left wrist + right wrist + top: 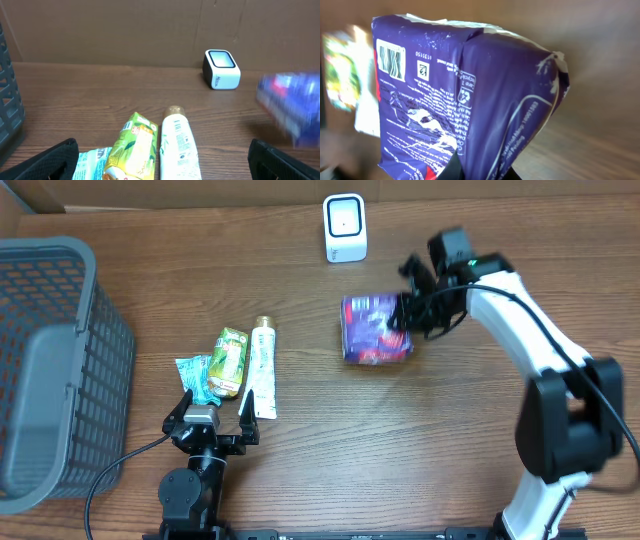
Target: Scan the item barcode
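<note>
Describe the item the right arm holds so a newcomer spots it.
Find the white scanner at the table's far edge. Just in front of it, the right gripper is shut on a purple packet, the only purple item; the rest are green, white or light blue.

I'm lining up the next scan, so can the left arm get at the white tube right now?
Probably yes: the left gripper is open and empty, and the white tube lies uncovered just ahead, the green packet beside it.

Bare table (300, 290) between tube (263, 370) and scanner (345, 227); basket (50, 380) blocks the far left.
</note>
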You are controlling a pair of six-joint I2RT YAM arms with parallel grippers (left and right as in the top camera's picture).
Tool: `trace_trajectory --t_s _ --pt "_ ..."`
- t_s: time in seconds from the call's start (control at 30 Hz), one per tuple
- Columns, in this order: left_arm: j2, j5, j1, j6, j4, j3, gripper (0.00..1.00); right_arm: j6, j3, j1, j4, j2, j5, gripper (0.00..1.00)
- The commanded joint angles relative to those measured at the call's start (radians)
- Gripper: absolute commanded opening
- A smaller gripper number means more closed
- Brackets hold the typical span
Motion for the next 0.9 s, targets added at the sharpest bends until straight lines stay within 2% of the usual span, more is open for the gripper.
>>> trace_trajectory --t_s 0.0,0.23,0.47,0.57,0.73,0.8,0.87 --pt "-0.011 -0.006 0.008 -0.018 0.004 -0.008 1.0 0.004 0.103 0.036 -0.004 -0.142 0.141 0.04" --pt "-0.011 -0.007 0.008 -0.018 0.004 -0.008 1.0 0.004 0.159 0.003 0.007 -0.249 -0.018 0.04" --pt "-0.011 -0.007 0.008 -0.018 0.004 -0.008 1.0 0.018 0.159 0.016 0.014 -0.285 0.153 0.04" --pt "-0.011 -0.007 0.008 -0.018 0.004 -0.008 0.99 0.053 0.159 0.067 0.055 -0.283 0.406 0.04" --pt "-0.011 -0.007 0.008 -0.018 0.004 -0.008 0.99 0.042 0.158 0.203 0.239 -0.252 1.064 0.04" --pt "-0.011 -0.007 0.008 -0.018 0.004 -0.008 1.0 -0.07 0.157 0.247 0.378 -0.209 1.247 0.04" --pt "-0.011 -0.007 0.008 -0.018 0.004 -0.008 1.0 -0.228 0.157 0.272 0.495 -0.159 1.312 0.04"
